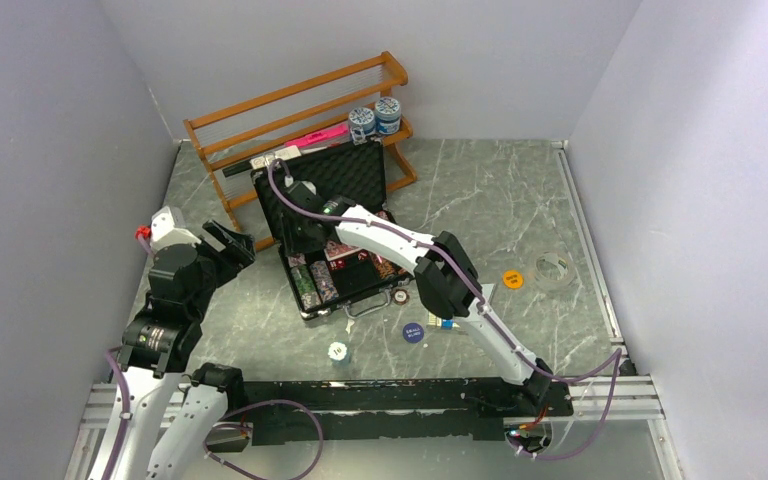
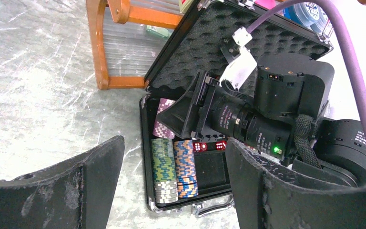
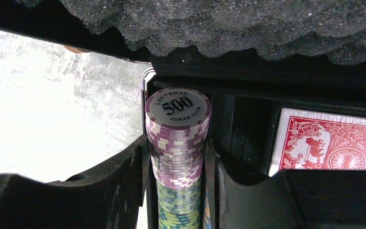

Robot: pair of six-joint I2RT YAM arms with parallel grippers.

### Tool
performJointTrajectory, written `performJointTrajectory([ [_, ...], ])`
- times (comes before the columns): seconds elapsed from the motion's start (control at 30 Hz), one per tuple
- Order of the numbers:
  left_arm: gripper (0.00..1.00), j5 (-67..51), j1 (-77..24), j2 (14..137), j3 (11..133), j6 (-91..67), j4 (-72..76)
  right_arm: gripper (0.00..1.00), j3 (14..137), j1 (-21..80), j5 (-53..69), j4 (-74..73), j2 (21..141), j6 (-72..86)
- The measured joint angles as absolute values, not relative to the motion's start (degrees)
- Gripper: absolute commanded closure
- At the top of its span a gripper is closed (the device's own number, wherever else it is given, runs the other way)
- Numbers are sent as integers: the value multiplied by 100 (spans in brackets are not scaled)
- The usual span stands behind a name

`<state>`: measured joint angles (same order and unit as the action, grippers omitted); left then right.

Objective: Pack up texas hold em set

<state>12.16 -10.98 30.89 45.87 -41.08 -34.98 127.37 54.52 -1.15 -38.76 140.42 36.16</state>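
The black briefcase [image 1: 355, 170] lies open mid-table, its foam lid leaning on the rack. Inside lie a green chip stack [image 2: 164, 167], an orange-blue chip stack [image 2: 186, 167], red dice [image 2: 200, 147] and a red card deck [image 3: 329, 148]. My right gripper [image 1: 305, 238] reaches into the case's left rear corner. Its fingers [image 3: 124, 186] close on either side of a purple "500" chip stack [image 3: 177, 119] at the far end of the green row. My left gripper [image 1: 228, 243] hovers left of the case, open and empty [image 2: 174, 145]. An orange disc [image 1: 513, 279], a blue disc [image 1: 413, 332] and a loose chip [image 1: 337, 351] lie on the table.
The orange wooden rack [image 1: 260, 110] stands behind the case with two blue-and-white jars [image 1: 375, 118] on it. A clear ring-shaped object [image 1: 552, 268] lies at the right. Another chip [image 1: 401, 295] sits by the case's front right corner. Grey walls enclose the table.
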Motion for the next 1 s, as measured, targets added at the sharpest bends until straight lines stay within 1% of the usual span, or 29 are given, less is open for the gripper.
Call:
performJointTrajectory([
  [0.07,18,1210,-1098,3089,4587,-4110,-3500,58,12864,5463,-95,-3964,14112,3557],
  [0.2,17,1197,-1098,3089,4587,-4110,-3498,42,12757,5463,-75,-3868,14075,3533],
  [0.27,17,1197,-1098,3089,4587,-4110,-3500,38,12604,5485,5,-3935,14038,3514],
  [0.43,18,1194,-1098,3083,4545,-4115,-3498,37,12088,5555,-12,-3667,13917,3428],
  [0.73,18,1194,-1098,3081,4515,-4115,-3514,37,10396,5586,-233,-2163,12962,3398],
  [1.0,18,1194,-1098,3083,4447,-4115,-3520,37,10033,5763,-405,-1411,12814,3284],
])
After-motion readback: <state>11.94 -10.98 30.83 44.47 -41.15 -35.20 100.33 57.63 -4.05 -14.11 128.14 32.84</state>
